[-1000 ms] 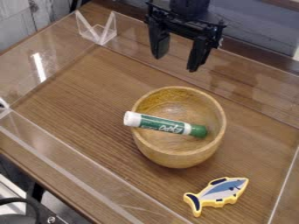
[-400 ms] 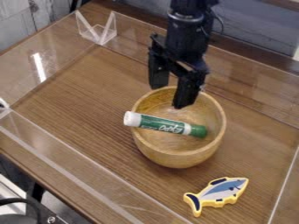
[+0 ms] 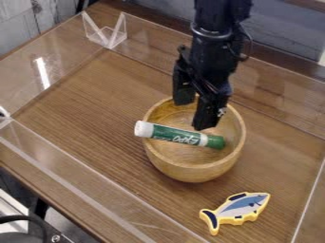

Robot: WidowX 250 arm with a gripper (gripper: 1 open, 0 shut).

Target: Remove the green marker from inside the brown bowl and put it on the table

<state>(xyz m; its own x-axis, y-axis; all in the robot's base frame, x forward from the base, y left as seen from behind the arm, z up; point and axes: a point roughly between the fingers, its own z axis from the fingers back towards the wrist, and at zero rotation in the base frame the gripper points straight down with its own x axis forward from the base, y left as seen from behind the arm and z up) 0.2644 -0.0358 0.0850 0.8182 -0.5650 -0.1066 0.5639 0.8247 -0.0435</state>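
The green marker [image 3: 181,137] lies across the brown bowl [image 3: 191,163], its white cap end resting on the left rim. My gripper [image 3: 197,106] points straight down over the bowl's back half, just above the marker's right part. Its two black fingers stand apart with nothing between them, so it is open. The bowl sits in the middle of the dark wood-grain table [image 3: 89,104].
A blue-and-yellow fish toy [image 3: 237,211] lies on the table in front of the bowl to the right. Low clear acrylic walls [image 3: 76,185] run round the table's edges, and a clear triangular piece [image 3: 105,28] stands at the back left.
The gripper has come down and toward the bowl from the back of the table, and its wrist has rolled. Its fingers stay apart. Marker and bowl have not moved.
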